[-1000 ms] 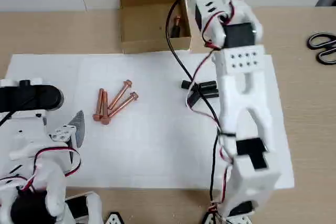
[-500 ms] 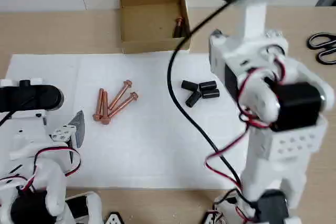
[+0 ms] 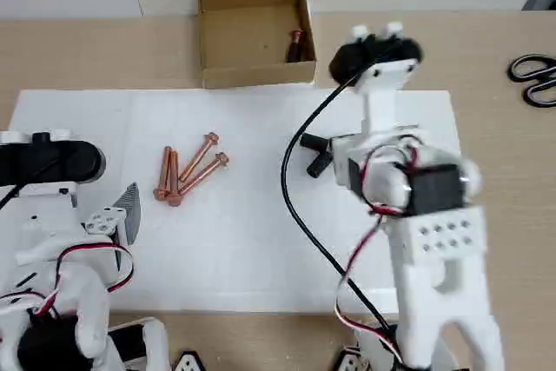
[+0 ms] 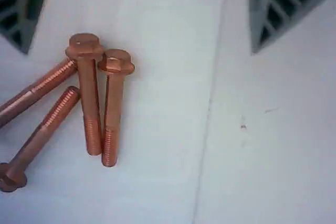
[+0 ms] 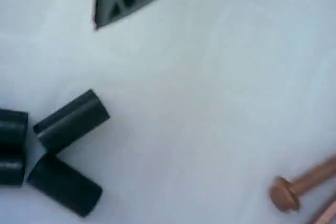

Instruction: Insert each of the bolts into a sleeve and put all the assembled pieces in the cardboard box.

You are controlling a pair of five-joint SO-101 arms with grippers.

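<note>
1. Counting bolts (image 3: 187, 167): four loose copper ones lie clustered on the white sheet (image 3: 243, 249), and none is in a sleeve.
2. Sleeves (image 3: 317, 159): black and loose, in a touching heap on the same sheet, well apart from the bolts. The right wrist view shows at least three. From above, the right arm (image 3: 408, 188) covers part of the heap.
3. Cardboard box (image 3: 252, 76): it sits on the table (image 3: 87, 49) just past the sheet's far edge. One assembled piece (image 3: 295, 44) lies inside against a side wall.
4. Progress, my read: one piece is boxed. Four bolts still need inserting into sleeves, then dropping in the box.
5. Left gripper (image 3: 117, 213): jaws wide apart and holding nothing, near the bolt cluster and looking down on it.
6. Right gripper (image 5: 121, 3): over the sheet just beside the sleeve heap. Can't tell whether it is apart or together.
7. Scissors (image 3: 534, 76): on the bare table, well apart from everything, not part of the job.
</note>
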